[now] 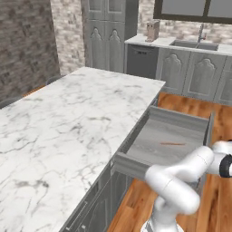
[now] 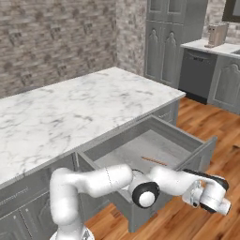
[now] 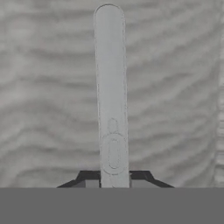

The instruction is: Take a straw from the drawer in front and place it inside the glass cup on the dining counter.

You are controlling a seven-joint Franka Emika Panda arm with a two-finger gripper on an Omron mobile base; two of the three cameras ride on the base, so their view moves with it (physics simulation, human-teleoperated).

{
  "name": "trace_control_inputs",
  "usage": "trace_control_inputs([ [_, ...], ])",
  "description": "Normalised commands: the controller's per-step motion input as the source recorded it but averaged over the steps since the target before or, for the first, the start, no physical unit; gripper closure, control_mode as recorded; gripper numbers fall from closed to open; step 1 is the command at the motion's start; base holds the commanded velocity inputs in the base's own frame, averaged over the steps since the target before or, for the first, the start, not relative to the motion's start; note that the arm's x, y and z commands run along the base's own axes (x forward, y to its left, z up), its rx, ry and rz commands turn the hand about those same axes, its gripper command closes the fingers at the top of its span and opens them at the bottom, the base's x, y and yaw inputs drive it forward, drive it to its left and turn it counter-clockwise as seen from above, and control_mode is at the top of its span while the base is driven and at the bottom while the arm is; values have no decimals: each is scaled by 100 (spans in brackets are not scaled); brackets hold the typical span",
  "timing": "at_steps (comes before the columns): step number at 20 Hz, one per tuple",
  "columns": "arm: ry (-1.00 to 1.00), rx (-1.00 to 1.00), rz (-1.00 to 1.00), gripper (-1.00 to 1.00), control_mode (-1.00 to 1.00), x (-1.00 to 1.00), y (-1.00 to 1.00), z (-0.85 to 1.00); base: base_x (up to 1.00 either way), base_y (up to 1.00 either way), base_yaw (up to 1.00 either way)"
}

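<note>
The drawer (image 1: 177, 118) stands pulled out from under the dining counter (image 1: 68, 122), its grey floor bare except for the straw (image 1: 172, 143), a thin reddish-brown stick. From the right base view the straw (image 2: 153, 161) lies near the middle of the drawer (image 2: 161, 124), beside the dining counter (image 2: 70, 112). My gripper (image 2: 194, 190) is outside the drawer's front panel. In the hand view my gripper (image 3: 113, 177) is shut on the drawer handle (image 3: 111, 87), a pale grey bar against the front panel (image 3: 43, 87). The glass cup is out of view.
A back worktop with a sink (image 1: 195, 44), a dishwasher (image 1: 141, 59) and a tall grey cabinet (image 1: 106, 31) stands beyond the wooden floor (image 1: 190, 102). My own arm (image 2: 103, 180) crosses in front of the drawer's near side.
</note>
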Motion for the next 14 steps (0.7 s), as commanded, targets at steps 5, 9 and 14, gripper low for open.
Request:
trace_control_inputs([
  [5, 9, 6, 0, -100, -100, -26, -53, 9, 0, 0, 0],
  [9, 5, 6, 0, -100, -100, -100, -24, 81, 0, 0, 0],
  [14, 19, -17, 3, -100, -100, -88, 56, 100, 0, 0, 0],
])
